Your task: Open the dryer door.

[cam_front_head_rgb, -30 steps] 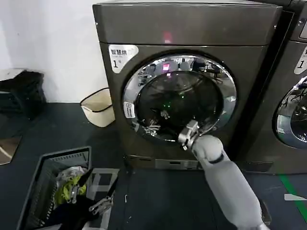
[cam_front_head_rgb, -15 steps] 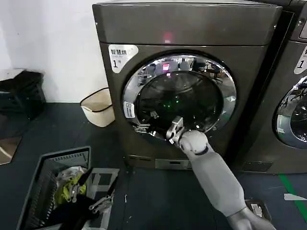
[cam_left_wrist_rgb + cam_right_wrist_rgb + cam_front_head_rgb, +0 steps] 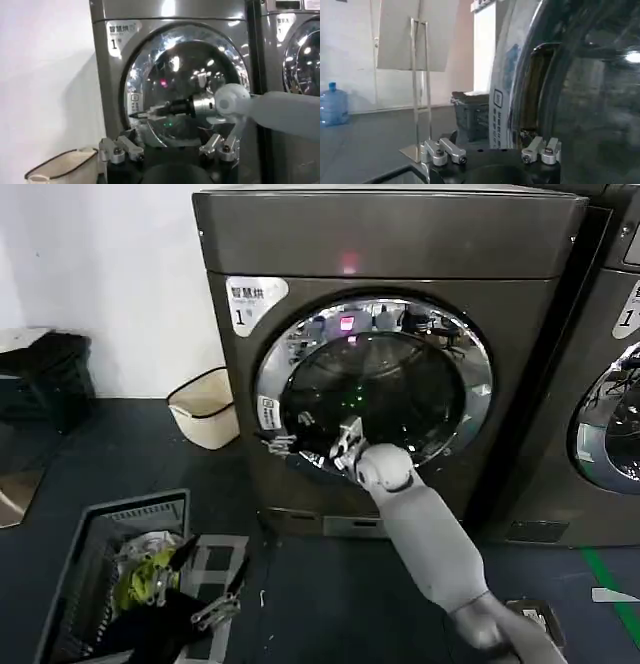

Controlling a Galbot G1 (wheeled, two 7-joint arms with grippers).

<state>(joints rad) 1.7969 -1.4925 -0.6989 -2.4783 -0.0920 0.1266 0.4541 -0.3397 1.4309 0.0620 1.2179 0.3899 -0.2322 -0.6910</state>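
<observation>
The dryer door (image 3: 400, 384) is a big chrome-ringed porthole of dark glass, and in the head view it lies flat against the grey machine front. My right arm reaches up from the lower right. My right gripper (image 3: 285, 446) is open at the door's lower left rim, just below a small white sticker (image 3: 268, 412). In the left wrist view the right gripper (image 3: 140, 114) points at that rim of the door (image 3: 190, 65). The right wrist view looks along the chrome ring (image 3: 520, 65), with a dark gap beside it. My left gripper (image 3: 208, 569) hangs open low on the left, apart from the machine.
A dark laundry basket (image 3: 75, 584) with clothes stands on the floor at the lower left. A cream bin (image 3: 205, 409) sits by the dryer's left side. A second machine (image 3: 610, 384) stands at the right, close beside the dryer.
My right gripper has swept left across the lower part of the door, from its lower middle to the lower left rim. The door looks unchanged, and the left arm has stayed put.
</observation>
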